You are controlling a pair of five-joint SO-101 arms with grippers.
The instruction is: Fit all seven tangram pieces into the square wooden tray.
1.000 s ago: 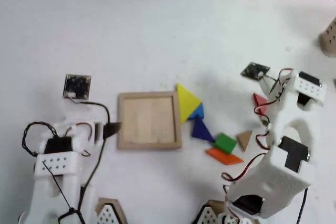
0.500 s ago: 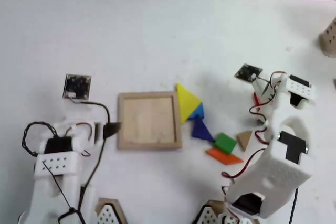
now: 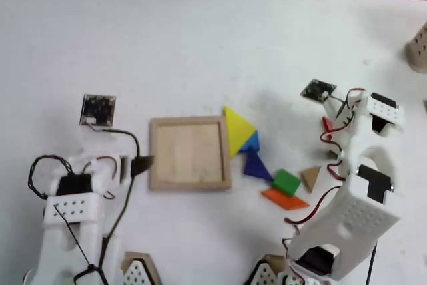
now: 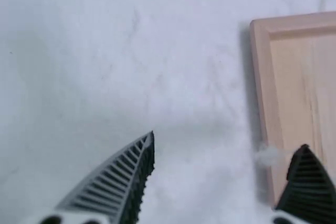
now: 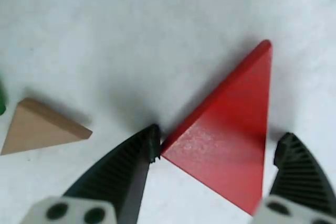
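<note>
Fingers (image 5: 126,167) of the right gripper (image 5: 220,145) stand spread wide, one on each side of the red triangle (image 5: 231,148). One tip sits right at the triangle's long edge and the other lies just off its far side. The piece lies flat on the white table (image 3: 200,45), not pinched. The tan triangle (image 5: 42,127) lies near it, apart from the fingers.

Fingers (image 4: 126,177) of the left gripper (image 4: 227,148) are also spread, with nothing between them but table. One tip hangs over the outer rim of the square wooden tray (image 4: 261,103), and the other is well out over the table.

From the high view, the tray lies flat between the two arms, nearer the left one, with its bare wooden floor showing. All the pieces in view lie outside it on the table, toward the right arm. The yellow triangle (image 3: 238,130) is against the tray's outer edge, near its far corner. The light blue triangle (image 3: 251,142) touches the yellow one, and the dark blue triangle (image 3: 255,165) sits just below that. Farther out, the green square (image 3: 286,181) rests beside the orange parallelogram (image 3: 285,198). The tan triangle is next to these, and the red one is partly hidden under the right arm.
</note>
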